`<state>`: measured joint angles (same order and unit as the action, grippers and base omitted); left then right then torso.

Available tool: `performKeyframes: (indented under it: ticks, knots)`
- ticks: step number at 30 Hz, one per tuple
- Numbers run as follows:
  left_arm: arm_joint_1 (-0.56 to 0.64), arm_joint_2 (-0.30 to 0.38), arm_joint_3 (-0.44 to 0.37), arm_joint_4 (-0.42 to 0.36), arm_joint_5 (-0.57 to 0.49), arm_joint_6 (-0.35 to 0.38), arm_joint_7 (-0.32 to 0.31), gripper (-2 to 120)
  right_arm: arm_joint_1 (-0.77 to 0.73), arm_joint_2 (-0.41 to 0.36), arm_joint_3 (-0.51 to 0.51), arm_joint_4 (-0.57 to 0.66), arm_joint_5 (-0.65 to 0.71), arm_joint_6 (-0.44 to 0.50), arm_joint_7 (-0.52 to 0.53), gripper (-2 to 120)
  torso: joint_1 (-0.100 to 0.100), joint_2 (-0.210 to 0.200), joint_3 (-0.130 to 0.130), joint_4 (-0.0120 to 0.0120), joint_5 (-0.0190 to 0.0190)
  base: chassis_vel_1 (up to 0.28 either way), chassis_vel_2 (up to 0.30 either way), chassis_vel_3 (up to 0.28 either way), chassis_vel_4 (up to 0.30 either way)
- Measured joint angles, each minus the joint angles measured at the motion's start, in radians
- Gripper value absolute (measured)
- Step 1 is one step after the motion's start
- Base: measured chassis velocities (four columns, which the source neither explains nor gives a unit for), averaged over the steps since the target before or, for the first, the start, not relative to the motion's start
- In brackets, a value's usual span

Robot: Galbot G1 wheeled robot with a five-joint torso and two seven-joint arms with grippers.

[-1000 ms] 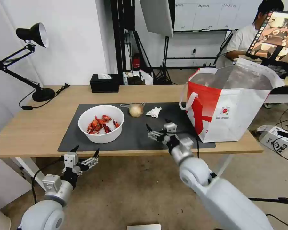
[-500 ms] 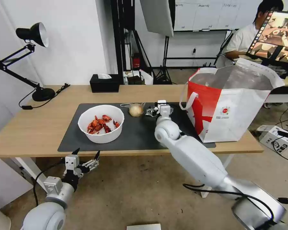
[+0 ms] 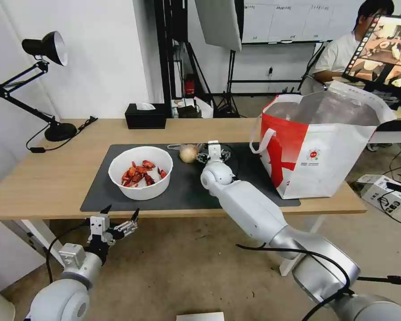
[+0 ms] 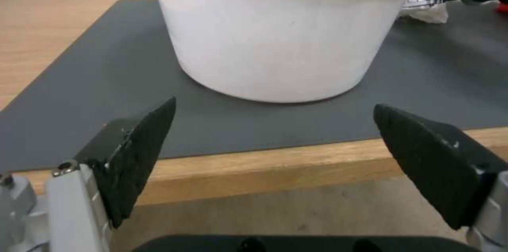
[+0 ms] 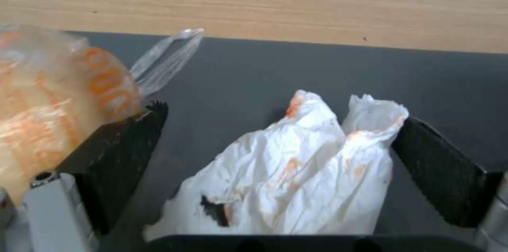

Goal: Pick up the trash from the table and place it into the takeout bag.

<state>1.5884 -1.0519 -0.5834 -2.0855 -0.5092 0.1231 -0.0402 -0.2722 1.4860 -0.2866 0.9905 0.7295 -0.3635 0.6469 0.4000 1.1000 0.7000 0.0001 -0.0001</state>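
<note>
Between the spread black pads of the right end effector (image 5: 280,156), which is released and grips nothing yet, lies the crumpled white tissue with orange stains (image 5: 296,172), on the dark grey rectangular mat (image 3: 191,187) at its far side, with the beige ball in clear wrap (image 3: 189,154) just to the left. The step in hand looks like grasping this tissue; the next move calls for clenching on it, lifting, and carrying it right to the large white-and-red takeout bag (image 3: 316,156) on the light-wood worktop (image 3: 53,178). Near the front edge, the left end effector (image 4: 275,156) waits released, facing the white round bowl of red shells (image 3: 140,171).

bowl (image 3: 141,173) left of takeout bag (image 3: 318,154)
</note>
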Motion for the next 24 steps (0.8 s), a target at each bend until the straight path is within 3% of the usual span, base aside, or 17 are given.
performKeyframes:
  ticks: [7, 13, 24]
  knots:
    - [0.000, 0.001, -0.001, 0.000, -0.001, -0.002, 0.001, 100, -0.007, -0.010, 0.002, 0.001, -0.003, -0.001, -0.002, 100, 0.000, 0.000, 0.000, -0.0002, 0.0001, 0.000, 0.000, 0.000, 0.000]
    - [0.000, 0.002, -0.003, -0.003, -0.003, -0.002, 0.001, 100, -0.025, -0.016, 0.002, 0.020, -0.003, -0.001, 0.002, 91, 0.000, 0.000, 0.000, -0.0002, 0.0001, 0.000, 0.000, 0.000, 0.000]
    - [0.012, 0.008, -0.011, -0.012, -0.009, -0.002, 0.018, 100, -0.053, -0.033, -0.012, 0.058, -0.047, 0.033, -0.017, 47, 0.000, 0.000, 0.000, -0.0002, 0.0001, 0.000, 0.000, 0.000, 0.000]
